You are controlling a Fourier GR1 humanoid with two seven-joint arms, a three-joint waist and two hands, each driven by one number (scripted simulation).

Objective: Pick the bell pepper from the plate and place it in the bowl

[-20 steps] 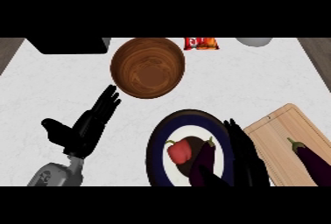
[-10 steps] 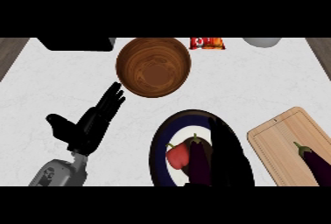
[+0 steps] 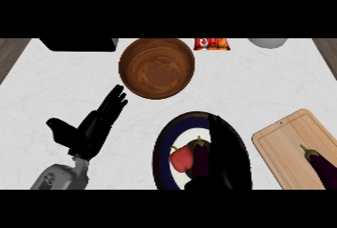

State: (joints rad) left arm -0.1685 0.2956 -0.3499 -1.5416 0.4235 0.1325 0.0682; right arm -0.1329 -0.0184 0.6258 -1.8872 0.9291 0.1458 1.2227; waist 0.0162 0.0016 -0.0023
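I see a white marbled counter from above, with a strip of wood floor at its far left edge. Taking the wooden bowl as my landmark: a black box-like object sits at the far edge to its left. Below and left of the bowl my left hand rests on the counter, fingers straight and spread, thumb out to the side, holding nothing; its fingertips lie near the bowl's rim but apart from it.

Below the bowl and slightly right is the dark-rimmed plate. The red bell pepper lies on the plate's left half, with a dark eggplant-like thing just beside it. My right hand lies over the plate, fingers long and straight, pointing toward the bowl, alongside and partly over the eggplant-like thing, which lies between the hand and the pepper; I cannot tell whether it touches the pepper.

Right of the bowl at the far edge are a red packet and a pale grey vessel. Well below and right, a wooden cutting board carries a purple eggplant.
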